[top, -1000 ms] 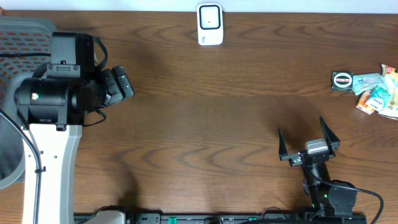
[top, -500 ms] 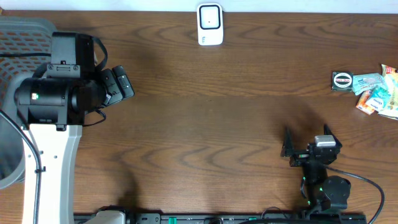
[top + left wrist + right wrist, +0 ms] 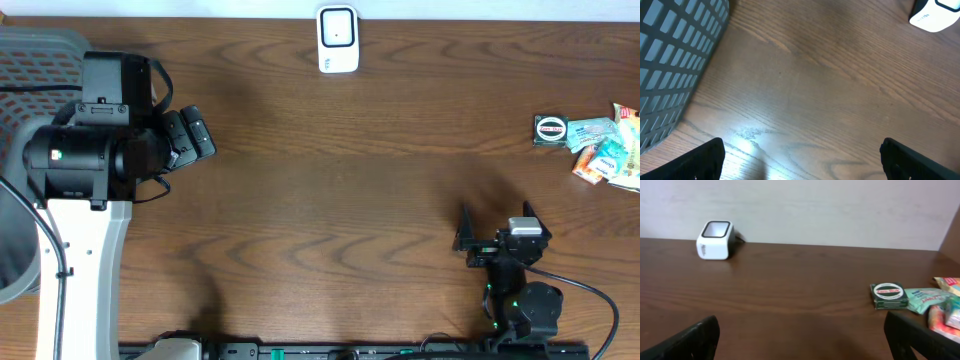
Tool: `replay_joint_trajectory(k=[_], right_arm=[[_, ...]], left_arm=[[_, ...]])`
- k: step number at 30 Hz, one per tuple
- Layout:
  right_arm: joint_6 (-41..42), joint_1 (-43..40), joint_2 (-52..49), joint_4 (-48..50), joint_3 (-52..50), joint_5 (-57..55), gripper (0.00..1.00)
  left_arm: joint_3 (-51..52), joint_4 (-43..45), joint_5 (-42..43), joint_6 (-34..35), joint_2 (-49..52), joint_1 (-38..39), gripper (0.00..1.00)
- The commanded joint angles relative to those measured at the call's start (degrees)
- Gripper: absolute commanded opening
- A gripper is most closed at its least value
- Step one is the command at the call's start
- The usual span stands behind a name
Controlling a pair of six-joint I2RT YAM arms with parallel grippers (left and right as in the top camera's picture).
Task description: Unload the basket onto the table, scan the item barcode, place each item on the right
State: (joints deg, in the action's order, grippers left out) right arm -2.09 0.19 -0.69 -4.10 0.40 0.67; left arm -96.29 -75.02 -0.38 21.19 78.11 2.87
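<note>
table (image 3: pixel 330 190): dark brown wood | wall (image 3: pixel 840 210): plain pale

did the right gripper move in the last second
Yes. The right gripper drew back slightly toward the near edge, away from the white scanner.

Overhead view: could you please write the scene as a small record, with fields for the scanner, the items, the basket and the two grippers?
scanner: white barcode scanner, middle of the far edge of the table
items: packets at the right edge, dark box with a round label beside them
basket: grey mesh basket at the left, partly under the left arm
left gripper: open, empty, over bare wood
right gripper: open, empty, apart from the items
progress: no item picked up yet
</note>
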Motion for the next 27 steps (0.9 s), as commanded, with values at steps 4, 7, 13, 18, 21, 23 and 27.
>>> replay_joint_trajectory(k=[4, 7, 13, 18, 21, 23, 27], right_arm=[[-1.16, 1.36, 0.42, -0.44, -0.11, -0.68, 0.99], [-1.36, 1.36, 0.42, -0.52, -0.11, -0.52, 0.99], [-1.11, 0.92, 0.42, -0.55, -0.11, -0.52, 0.99], [-1.07, -0.35, 0.42, -0.59, -0.11, -0.52, 0.99], [-0.39, -1.51, 0.42, -0.59, -0.11, -0.52, 0.99], [-0.13, -2.05, 0.42, -0.61, -0.11, -0.52, 0.99], [-0.13, -2.23, 0.42, -0.63, -0.11, -0.52, 0.99]], left_arm=[[-0.17, -0.2, -0.72, 0.68, -0.26, -0.17, 0.98], [-0.17, -0.2, -0.72, 0.68, -0.26, -0.17, 0.98], [-0.17, -0.2, -0.72, 0.68, -0.26, -0.17, 0.98], [-0.17, -0.2, -0.72, 0.68, -0.26, -0.17, 0.97], [-0.17, -0.2, -0.72, 0.68, -0.26, -0.17, 0.98], [-0.17, -0.2, -0.72, 0.68, -0.26, -0.17, 0.98], [-0.17, -0.2, -0.72, 0.68, -0.26, -0.17, 0.98]])
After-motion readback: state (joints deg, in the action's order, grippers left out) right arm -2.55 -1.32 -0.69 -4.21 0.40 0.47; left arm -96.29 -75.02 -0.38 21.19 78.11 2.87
